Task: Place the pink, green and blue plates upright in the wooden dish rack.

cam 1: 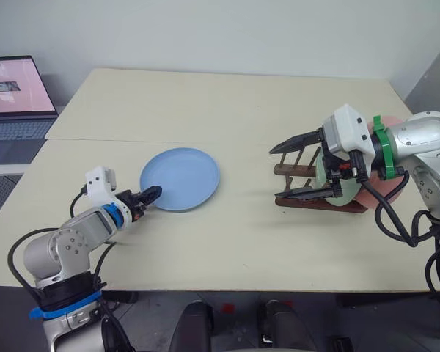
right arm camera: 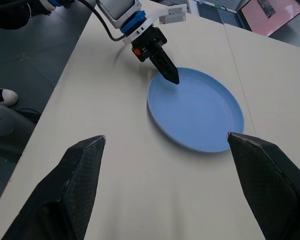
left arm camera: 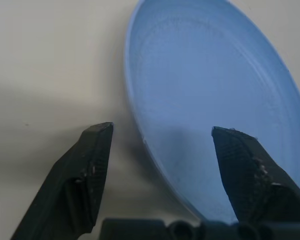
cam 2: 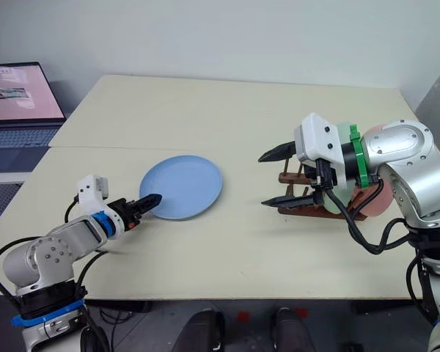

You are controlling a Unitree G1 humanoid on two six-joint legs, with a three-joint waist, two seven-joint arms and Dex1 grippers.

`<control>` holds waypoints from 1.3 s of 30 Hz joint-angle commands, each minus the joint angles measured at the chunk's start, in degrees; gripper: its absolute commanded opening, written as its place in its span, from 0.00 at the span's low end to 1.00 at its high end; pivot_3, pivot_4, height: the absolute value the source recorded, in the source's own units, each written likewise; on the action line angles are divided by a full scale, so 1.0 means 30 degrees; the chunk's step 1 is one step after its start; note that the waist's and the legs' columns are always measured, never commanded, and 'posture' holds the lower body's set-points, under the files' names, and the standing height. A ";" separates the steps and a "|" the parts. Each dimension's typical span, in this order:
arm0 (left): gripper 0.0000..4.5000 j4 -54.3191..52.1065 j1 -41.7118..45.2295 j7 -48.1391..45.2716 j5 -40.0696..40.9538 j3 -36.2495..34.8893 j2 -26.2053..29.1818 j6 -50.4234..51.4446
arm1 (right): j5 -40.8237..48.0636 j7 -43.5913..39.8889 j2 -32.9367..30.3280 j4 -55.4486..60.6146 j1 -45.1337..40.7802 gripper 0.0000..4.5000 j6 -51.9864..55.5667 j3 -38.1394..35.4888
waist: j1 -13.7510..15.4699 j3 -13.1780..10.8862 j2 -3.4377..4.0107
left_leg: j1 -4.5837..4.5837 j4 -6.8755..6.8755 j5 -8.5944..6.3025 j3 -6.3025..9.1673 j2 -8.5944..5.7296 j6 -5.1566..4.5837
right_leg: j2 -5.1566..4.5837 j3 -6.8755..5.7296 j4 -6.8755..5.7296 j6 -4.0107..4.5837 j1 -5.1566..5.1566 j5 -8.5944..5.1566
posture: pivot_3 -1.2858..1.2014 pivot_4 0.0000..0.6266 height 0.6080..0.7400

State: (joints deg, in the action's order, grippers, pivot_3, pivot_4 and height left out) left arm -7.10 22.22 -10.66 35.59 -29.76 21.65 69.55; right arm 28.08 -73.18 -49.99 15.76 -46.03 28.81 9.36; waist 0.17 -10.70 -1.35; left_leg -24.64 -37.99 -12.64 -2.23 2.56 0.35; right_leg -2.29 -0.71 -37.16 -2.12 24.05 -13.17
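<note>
The blue plate (cam 1: 180, 178) lies flat on the table, left of the middle. My left gripper (cam 1: 152, 194) reaches its near left rim, pointing right and slightly down. In the left wrist view its fingers (left arm camera: 92, 165) stand open astride the rim, one over the plate (left arm camera: 210, 75) and one over the table, with a gap on each side. The wooden dish rack (cam 1: 287, 169) stands at the right. The green plate (cam 2: 346, 139) and the pink plate (cam 1: 385, 192) stand upright in it. My right gripper (cam 1: 274, 174) hovers open and empty in front of the rack, pointing left.
The cream table (cam 1: 227, 103) has a seam running across its left half. An open laptop (cam 1: 15, 88) sits on a lower surface beyond the table's far left corner. The right arm's black cables (cam 1: 392, 220) hang by the table's right edge.
</note>
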 commanded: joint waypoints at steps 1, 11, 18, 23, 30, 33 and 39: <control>0.56 0.0293 0.0519 0.0136 -0.0172 0.0373 0.0139 -0.0290 | -0.0278 0.0046 -0.0274 0.0764 0.0092 0.91 -0.0146 -0.0495 | -0.0005 0.0000 0.0000 | 0.0002 0.0000 0.0000 -0.0002 -0.0003 0.0001 | 0.0001 0.0002 -0.0001 0.0002 0.0000 0.0001 | 0.52 0.24 1.00; 0.00 -0.0496 0.2398 0.1453 0.0682 -0.0315 -0.1191 -0.0662 | -0.1848 0.1063 0.0036 0.1314 0.0791 0.91 -0.0601 -0.0092 | 0.0039 0.0002 -0.0003 | -0.0001 -0.0005 0.0001 -0.0003 -0.0001 0.0003 | 0.0000 0.0007 0.0001 0.0005 -0.0002 0.0005 | 0.52 0.24 1.00; 0.00 -0.1427 0.5870 0.5298 0.0850 -0.1066 -0.3621 -0.0744 | -0.6306 0.3902 0.2876 0.0484 0.0747 0.91 -0.3776 0.2533 | -0.0032 0.0003 -0.0007 | 0.0000 -0.0014 0.0005 0.0000 -0.0041 0.0009 | 0.0039 0.0009 -0.0013 0.0000 0.0001 0.0010 | 0.52 0.24 1.00; 0.00 -0.1669 0.7666 0.7663 0.0730 -0.0959 -0.5159 -0.0435 | -1.1344 0.6867 0.5331 -0.1983 -0.0285 0.91 -0.5939 0.5228 | -0.0078 0.0004 -0.0008 | 0.0001 -0.0014 0.0022 -0.0008 -0.0058 0.0037 | 0.0043 0.0021 -0.0025 -0.0002 0.0007 0.0015 | 0.52 0.24 1.00; 0.00 -0.1880 0.8427 0.9236 0.1088 -0.0892 -0.6002 -0.0239 | -1.6782 1.0651 0.7851 -0.6435 -0.2029 0.91 -0.8185 0.7210 | -0.0091 0.0004 -0.0008 | 0.0000 0.0003 0.0055 0.0006 -0.0060 0.0093 | 0.0042 0.0007 -0.0029 0.0006 0.0017 0.0022 | 0.52 0.24 1.00; 0.00 -0.1941 0.8530 0.9486 0.1397 -0.1017 -0.6206 0.0002 | -1.7779 1.1463 0.8655 -0.7840 -0.2246 0.82 -0.8775 0.7417 | -0.0057 0.0004 -0.0008 | 0.0000 0.0008 0.0064 0.0011 -0.0062 0.0110 | 0.0043 0.0005 -0.0028 0.0015 0.0013 0.0027 | 0.52 0.24 1.00; 0.00 -0.2277 0.8610 0.9972 0.2140 -0.1465 -0.6697 0.0785 | -1.8776 1.2161 0.9348 -0.9061 -0.2184 0.36 -0.9584 0.7320 | -0.0065 0.0004 -0.0009 | -0.0003 0.0006 0.0068 0.0011 -0.0070 0.0116 | 0.0036 0.0008 -0.0022 0.0007 0.0009 0.0036 | 0.52 0.24 1.00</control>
State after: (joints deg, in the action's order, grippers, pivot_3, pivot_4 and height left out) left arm -10.96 46.43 19.18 40.28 -34.11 1.77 71.49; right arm -27.69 -38.04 -22.22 -12.08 -51.40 1.32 32.57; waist -0.03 -10.69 -1.38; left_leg -24.65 -37.97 -12.44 -2.18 2.36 0.70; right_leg -2.17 -0.69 -37.23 -2.09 24.09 -13.05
